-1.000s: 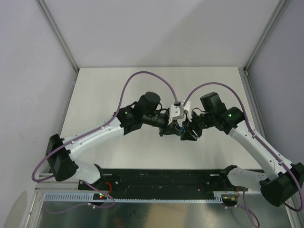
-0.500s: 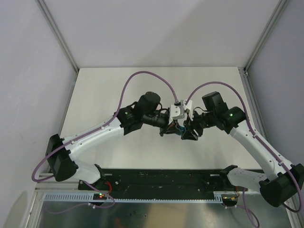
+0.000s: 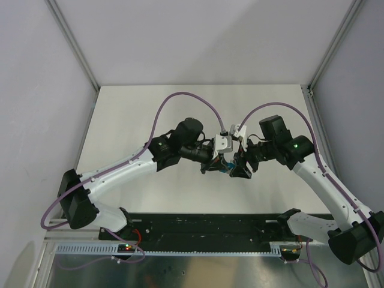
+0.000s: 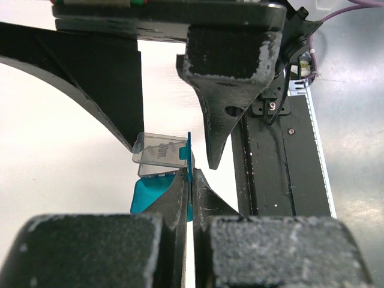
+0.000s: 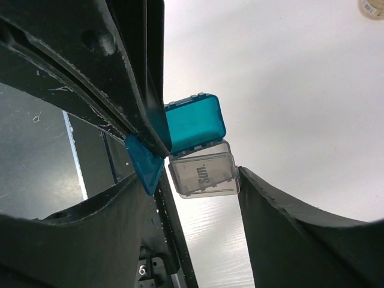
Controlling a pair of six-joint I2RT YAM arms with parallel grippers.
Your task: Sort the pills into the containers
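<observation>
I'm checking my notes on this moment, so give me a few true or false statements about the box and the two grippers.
The left gripper pinches the teal box. True.
The grey flap reads "Sun." True.
The right gripper is fully shut. False: its fingers stand apart, the flap between them.
The grippers are far apart. False: they meet over the table's middle.

Robot lab cell — white table (image 3: 132, 108), grey panels (image 3: 198, 36), aluminium frame (image 3: 72, 45).
</observation>
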